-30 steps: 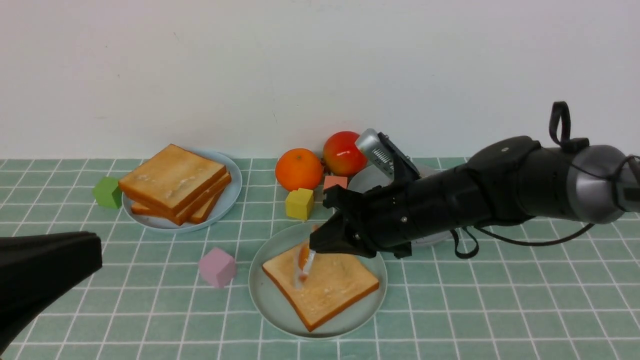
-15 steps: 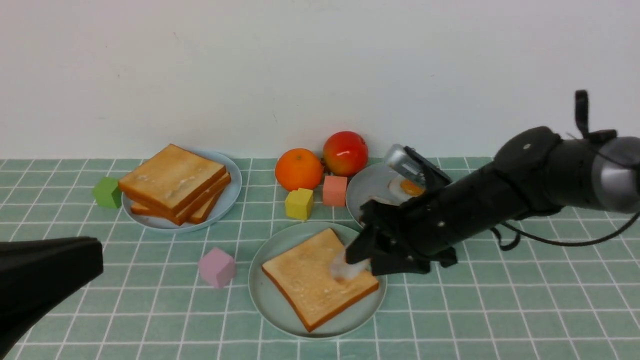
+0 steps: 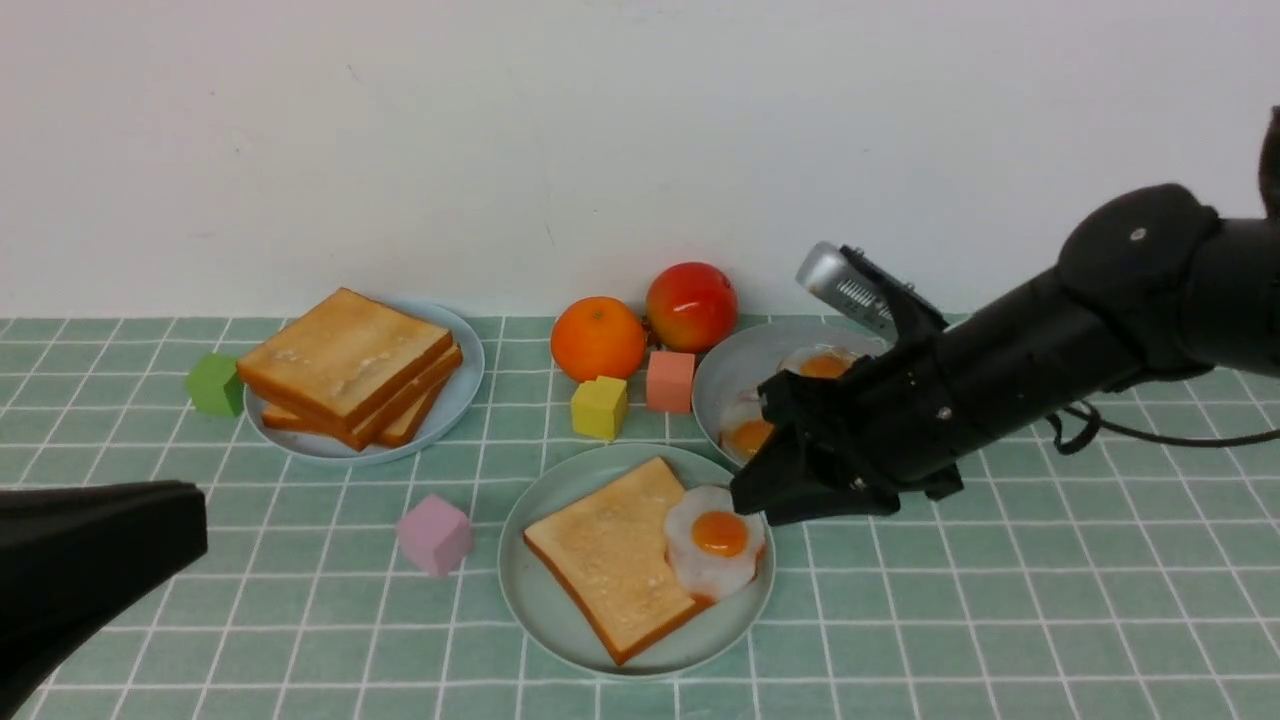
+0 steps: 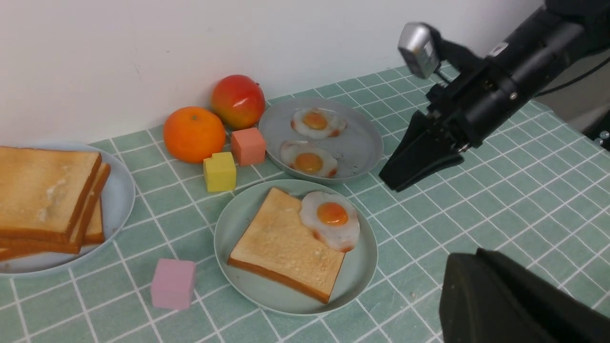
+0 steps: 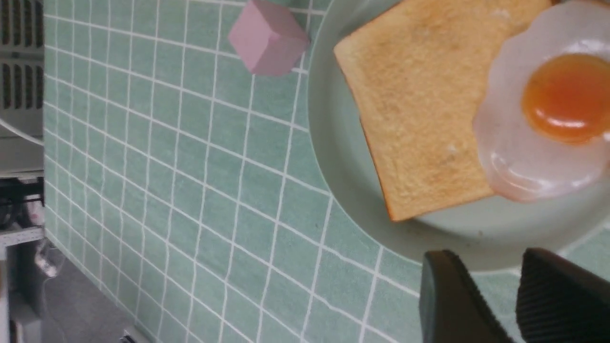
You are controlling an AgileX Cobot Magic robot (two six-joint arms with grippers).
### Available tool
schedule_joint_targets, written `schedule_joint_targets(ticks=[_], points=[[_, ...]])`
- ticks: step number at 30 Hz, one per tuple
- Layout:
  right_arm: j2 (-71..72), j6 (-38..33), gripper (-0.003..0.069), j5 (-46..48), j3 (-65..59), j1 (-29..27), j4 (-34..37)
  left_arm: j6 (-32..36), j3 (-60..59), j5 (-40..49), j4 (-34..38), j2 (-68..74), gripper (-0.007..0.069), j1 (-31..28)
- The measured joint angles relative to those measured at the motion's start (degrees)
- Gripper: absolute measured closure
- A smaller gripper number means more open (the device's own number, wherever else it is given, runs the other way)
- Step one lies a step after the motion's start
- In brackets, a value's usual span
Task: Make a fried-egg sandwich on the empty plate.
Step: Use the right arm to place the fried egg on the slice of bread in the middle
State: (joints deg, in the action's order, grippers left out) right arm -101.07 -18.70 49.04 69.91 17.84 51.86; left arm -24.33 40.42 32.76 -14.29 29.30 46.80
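Over the green checked cloth (image 3: 1000,620) by a white wall (image 3: 500,150), the right gripper (image 3: 750,505) hangs empty, partly open, beside the mint-green plate (image 3: 530,610); the left gripper (image 3: 192,520) I cannot judge.

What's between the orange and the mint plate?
A yellow block, in front of the orange and short of the plate. The front view shows it, and the left wrist view too.

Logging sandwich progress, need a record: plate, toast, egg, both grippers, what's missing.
plate: round pale mint-green plate, front centre
toast: square golden-brown toast slice, flat on plate
egg: white fried egg, orange yolk, overlapping toast's right corner
right gripper: empty, partly open, just right of egg
left gripper: front left, state unclear
missing: no top slice yet
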Motion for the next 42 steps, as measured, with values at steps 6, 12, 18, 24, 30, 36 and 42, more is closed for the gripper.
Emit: schedule_joint_targets(ticks=[6, 12, 18, 24, 30, 36, 42], points=[[1.15, 9.48, 0.0424, -0.56, 0.1, 7.23, -16.65, 0.0, 0.0, 0.0, 0.16, 0.0, 0.0631, 0.0], [1.05, 20.8, 0.0392, -4.86, 0.21, 17.9, -42.49, 0.0, 0.0, 0.0, 0.16, 0.0, 0.063, 0.0], [0.76, 22.45, 0.0316, -10.1, 0.21, 25.48, -62.96, 0.0, 0.0, 0.04, 0.16, 0.0, 0.0627, 0.0], [-2.36, 19.18, 0.0235, -13.77, 0.39, 27.85, -75.74, 0.0, 0.0, 0.19, 0.21, 0.0, 0.0627, 0.0], [-5.88, 10.1, 0.0207, -13.53, 0.39, 27.91, -76.45, 0.0, 0.0, 2.4, 0.21, 0.0, 0.0623, 0.0], [-8.53, 4.26, 0.0207, -13.64, 0.39, 27.91, -76.06, 0.0, 0.0, 2.4, 0.21, 0.0, 0.0621, 0.0], [-9.33, 3.81, 0.0207, -15.45, 0.55, 27.91, -77.87, 0.0, 0.0, 2.35, 0.21, 0.0, 0.062, 0.0]])
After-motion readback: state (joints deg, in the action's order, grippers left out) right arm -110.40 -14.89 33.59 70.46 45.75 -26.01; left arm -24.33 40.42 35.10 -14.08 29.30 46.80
